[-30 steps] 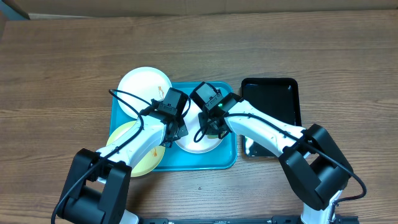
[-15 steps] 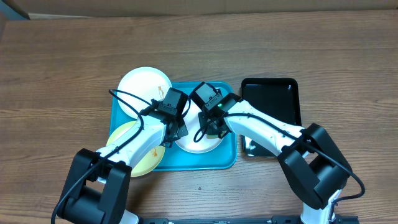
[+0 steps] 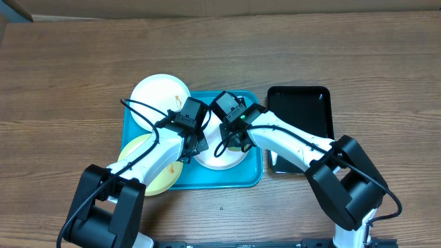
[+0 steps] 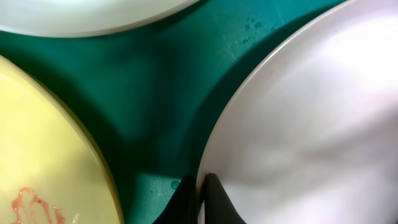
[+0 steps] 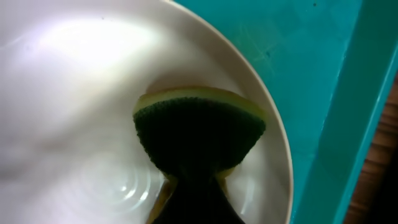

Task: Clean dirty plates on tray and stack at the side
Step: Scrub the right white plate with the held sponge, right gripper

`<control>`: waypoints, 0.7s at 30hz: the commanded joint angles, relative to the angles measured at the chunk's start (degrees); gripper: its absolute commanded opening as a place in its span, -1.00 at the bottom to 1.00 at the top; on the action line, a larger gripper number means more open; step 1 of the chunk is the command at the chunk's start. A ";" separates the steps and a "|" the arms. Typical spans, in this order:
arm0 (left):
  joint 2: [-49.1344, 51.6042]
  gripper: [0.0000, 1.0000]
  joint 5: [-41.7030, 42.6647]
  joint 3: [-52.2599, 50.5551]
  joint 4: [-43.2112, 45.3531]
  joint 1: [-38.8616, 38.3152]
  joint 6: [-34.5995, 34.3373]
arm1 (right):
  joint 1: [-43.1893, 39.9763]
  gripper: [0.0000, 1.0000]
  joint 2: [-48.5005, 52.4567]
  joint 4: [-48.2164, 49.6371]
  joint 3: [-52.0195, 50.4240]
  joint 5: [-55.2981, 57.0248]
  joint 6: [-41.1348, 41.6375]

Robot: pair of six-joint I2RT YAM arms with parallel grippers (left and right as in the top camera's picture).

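Overhead view: both my claws work over the turquoise tray [image 3: 253, 180]. My left claw [image 3: 200, 147] and right claw [image 3: 233, 144] meet at the middle white plate [image 3: 219, 161]. The second white plate [image 3: 160, 93] lies at the tray's far left corner, and the yellow-green plate [image 3: 164, 176] at its near left.

Left wrist view: my left claw pinches the rim of the middle white plate.

Right wrist view: my right claw is clenched on a green-and-yellow sponge [image 5: 199, 130], which touches the same plate.
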 commanded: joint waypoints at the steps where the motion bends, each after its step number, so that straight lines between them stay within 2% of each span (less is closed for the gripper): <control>1: 0.90 -0.92 -2.49 -0.92 -0.79 0.37 0.70 | -0.24 -0.92 1.11 2.56 -3.13 1.46 0.35; 5: 0.90 -0.92 -2.49 -0.92 -0.79 0.37 0.70 | -0.24 -0.92 1.11 4.76 -5.62 -0.94 0.33; 16: 0.90 -0.92 -2.49 -0.92 -0.79 0.37 0.70 | -0.24 -0.93 1.11 8.76 -5.70 -18.91 -0.37; 21: 0.90 -0.92 -2.49 -0.92 -0.83 0.37 0.72 | -0.98 -0.93 0.63 10.05 -5.25 -20.13 -1.09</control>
